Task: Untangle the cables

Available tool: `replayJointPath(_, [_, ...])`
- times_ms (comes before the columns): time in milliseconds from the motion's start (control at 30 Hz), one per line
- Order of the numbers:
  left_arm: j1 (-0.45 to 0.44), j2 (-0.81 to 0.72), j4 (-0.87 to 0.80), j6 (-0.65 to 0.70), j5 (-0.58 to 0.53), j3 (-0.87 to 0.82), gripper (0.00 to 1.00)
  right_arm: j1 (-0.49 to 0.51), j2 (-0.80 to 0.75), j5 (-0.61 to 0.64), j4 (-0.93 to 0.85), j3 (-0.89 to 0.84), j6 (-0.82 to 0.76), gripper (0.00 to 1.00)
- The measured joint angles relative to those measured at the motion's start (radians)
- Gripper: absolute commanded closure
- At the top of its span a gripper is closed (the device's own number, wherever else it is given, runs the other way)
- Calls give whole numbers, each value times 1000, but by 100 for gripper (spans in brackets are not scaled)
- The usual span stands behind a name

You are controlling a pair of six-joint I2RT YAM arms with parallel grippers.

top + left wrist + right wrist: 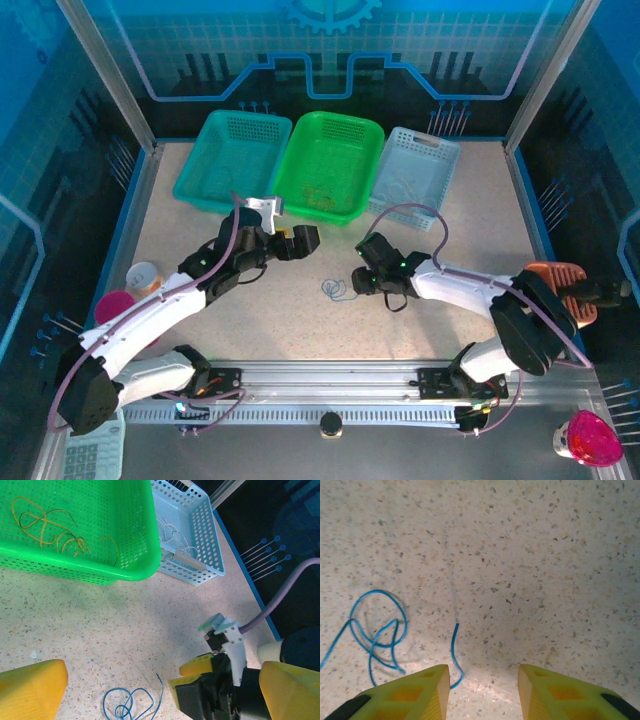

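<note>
A thin blue cable (337, 289) lies in small loops on the speckled table between the two arms. In the right wrist view the blue cable (375, 630) sits left of my right gripper (482, 685), and its loose tail curls in to the inner face of the left finger (427, 690). The jaws stand apart with bare table between them. My left gripper (308, 240) hovers wide open up and left of the loops. From the left wrist the blue cable (130, 702) lies just left of the right gripper (192, 675). Yellowish cables (55, 530) lie in the green basket, white cables (175, 535) in the light blue one.
Three baskets line the far edge: teal (232, 160), green (328, 165) and light blue (412, 172). An orange-lidded cup (143, 275) and a pink object (112, 305) sit at the left edge. An orange item (560, 285) lies at the right.
</note>
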Motion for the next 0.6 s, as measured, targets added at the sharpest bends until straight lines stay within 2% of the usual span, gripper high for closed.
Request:
replayJointPath(267, [0,-2,0,0,0,0,1,3,80,-1,29,29,0,62])
replayJointPath(600, [0,-14,0,0,0,-2,1,3,95,-2,47,37,0,62])
